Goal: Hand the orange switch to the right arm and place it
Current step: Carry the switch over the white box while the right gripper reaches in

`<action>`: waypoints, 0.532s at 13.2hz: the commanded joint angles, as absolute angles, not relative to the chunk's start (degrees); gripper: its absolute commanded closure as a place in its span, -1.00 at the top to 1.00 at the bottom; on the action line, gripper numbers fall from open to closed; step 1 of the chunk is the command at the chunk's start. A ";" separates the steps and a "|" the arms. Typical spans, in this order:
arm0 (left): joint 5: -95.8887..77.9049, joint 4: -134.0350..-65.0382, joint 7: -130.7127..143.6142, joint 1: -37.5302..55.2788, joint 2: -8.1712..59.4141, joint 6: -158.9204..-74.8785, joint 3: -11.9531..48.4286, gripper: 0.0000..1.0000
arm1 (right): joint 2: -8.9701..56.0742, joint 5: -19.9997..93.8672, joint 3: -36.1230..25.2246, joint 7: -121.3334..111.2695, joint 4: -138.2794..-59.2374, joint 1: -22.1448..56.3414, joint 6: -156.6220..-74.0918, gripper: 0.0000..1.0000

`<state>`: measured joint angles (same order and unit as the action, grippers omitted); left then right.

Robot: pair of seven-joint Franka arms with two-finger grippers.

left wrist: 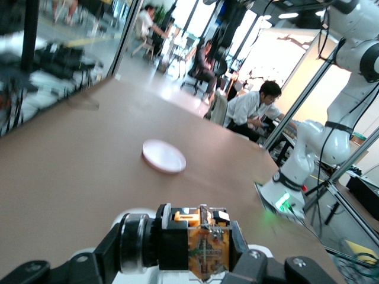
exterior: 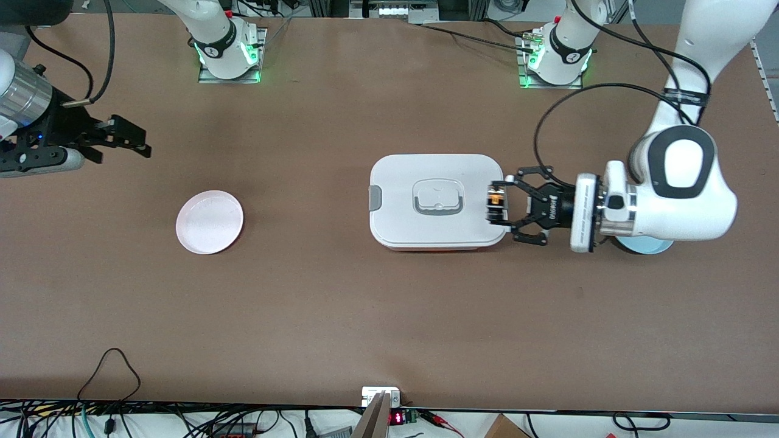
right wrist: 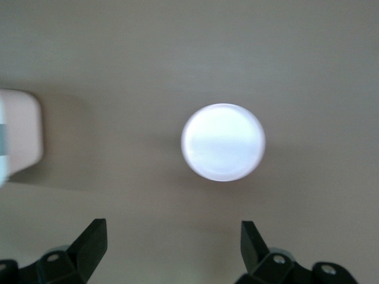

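Observation:
The orange switch [exterior: 496, 204], with a black body and orange parts, is held sideways in my left gripper [exterior: 498, 205], which is shut on it. The gripper hovers over the edge of a white lidded box [exterior: 435, 201] at the left arm's end. In the left wrist view the switch [left wrist: 198, 242] sits between the black fingers [left wrist: 240, 251]. My right gripper [exterior: 145, 143] is open and empty, over bare table at the right arm's end. In the right wrist view its fingertips [right wrist: 95, 236] are spread wide, with a pink plate [right wrist: 223, 142] in view past them.
The pink plate [exterior: 209, 221] lies on the table toward the right arm's end and also shows in the left wrist view [left wrist: 164, 157]. A light blue plate [exterior: 645, 245] lies under the left arm's wrist. The box's corner [right wrist: 18, 133] shows in the right wrist view.

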<state>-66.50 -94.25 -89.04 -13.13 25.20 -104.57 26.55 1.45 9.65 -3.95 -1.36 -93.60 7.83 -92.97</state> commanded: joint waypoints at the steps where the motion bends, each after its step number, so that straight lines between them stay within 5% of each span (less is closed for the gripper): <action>1: -72.32 -94.04 -95.35 -13.36 25.14 -110.80 31.89 -0.48 | 2.20 21.73 -4.30 -1.14 -93.16 7.74 -92.02 1.00; 7: -74.44 -91.85 -94.83 -11.26 25.49 -116.45 35.77 -0.49 | 2.37 56.63 -4.22 -1.23 -103.95 8.09 -92.46 1.00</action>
<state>-72.99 -93.39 -93.56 -12.38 25.19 -115.68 35.74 3.05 47.94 -3.94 -1.31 -99.38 8.08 -92.70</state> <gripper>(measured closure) 0.278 0.000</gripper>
